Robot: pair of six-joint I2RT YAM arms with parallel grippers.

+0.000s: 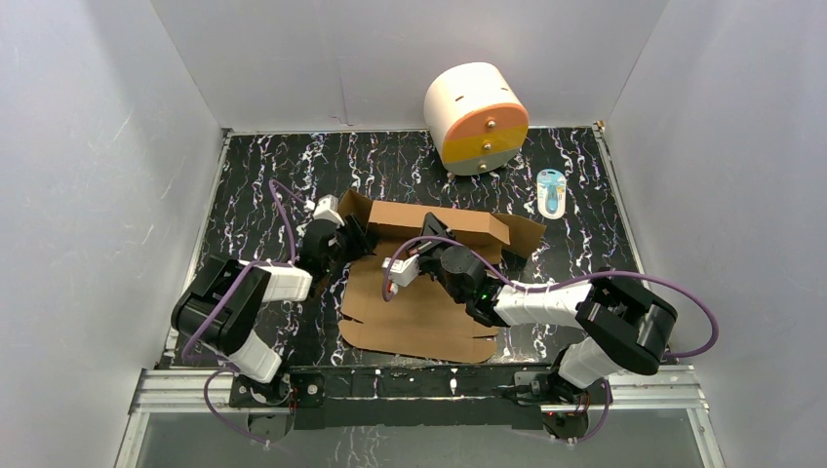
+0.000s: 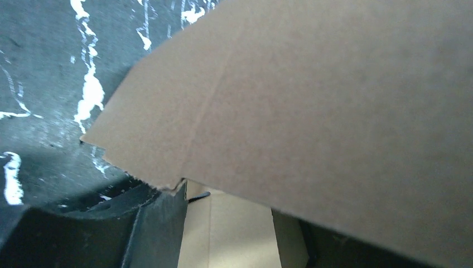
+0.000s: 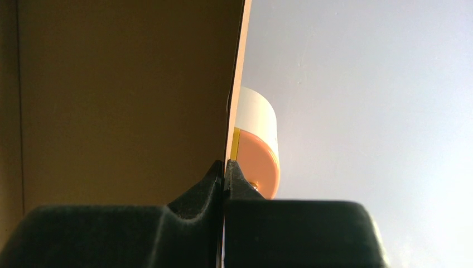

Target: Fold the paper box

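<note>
Black, white-veined marbled table [image 1: 263, 166], seen from overhead: the paper box [image 1: 419, 312], a plain brown corrugated cardboard sheet with die-cut flaps, lies mid-table between both arms. Its near panel is flat and its far strip is raised, the strip's long axis running left to right. Behind it a white cylinder with an orange-yellow face [image 1: 475, 117] rests against the back wall, well apart from a small blue-and-white packet [image 1: 552, 192] at the right.

Only the right wrist view shows the right gripper [image 3: 224, 173] pinched tight on the thin edge of an upright cardboard panel [image 3: 122, 100]. Only the left wrist view shows a creased flap [image 2: 334, 111] lying over the left gripper [image 1: 353, 237], jaws apart; contact cannot be judged.
</note>
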